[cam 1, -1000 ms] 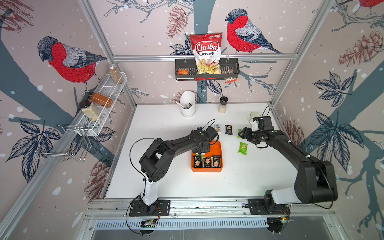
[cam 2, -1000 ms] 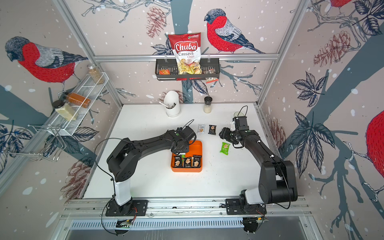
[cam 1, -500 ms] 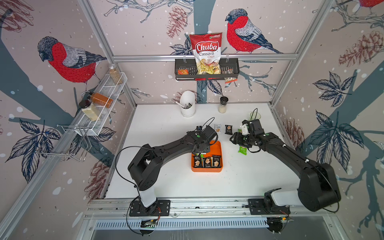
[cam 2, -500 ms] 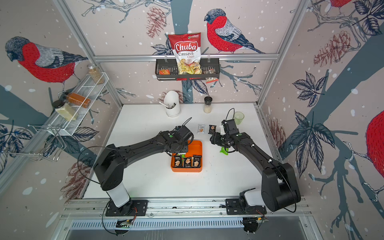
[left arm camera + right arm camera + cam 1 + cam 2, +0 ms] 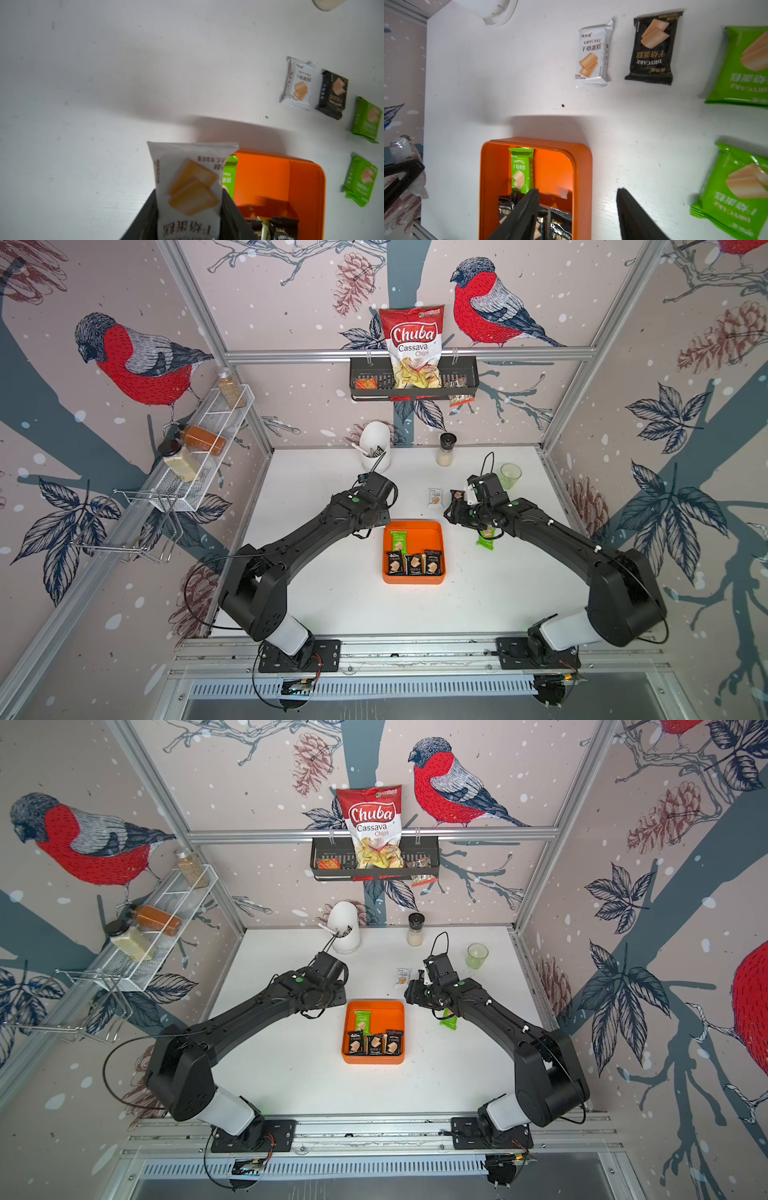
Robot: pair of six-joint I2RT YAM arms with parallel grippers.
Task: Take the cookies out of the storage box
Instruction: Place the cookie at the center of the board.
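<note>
Storage box [image 5: 413, 578] sitting mid-table, nearer the front edge. Three black cookies [image 5: 413, 564] and one green lying inside.

Left gripper [image 5: 188, 197] clamping a white packet [image 5: 187, 166] by the box's far left corner, much of it sticking out past the fingers. Slick wrapper: may be slipping, dropping back in.

Right gripper [image 5: 578, 193] gaping, empty, hanging near the far right corner. Both arms crowding one box, risking a bump.

Beyond, four loose packets [image 5: 435, 497] lying out. Cup [image 5: 510, 476] and shaker [image 5: 445, 450] standing by the far edge, out of the way.
</note>
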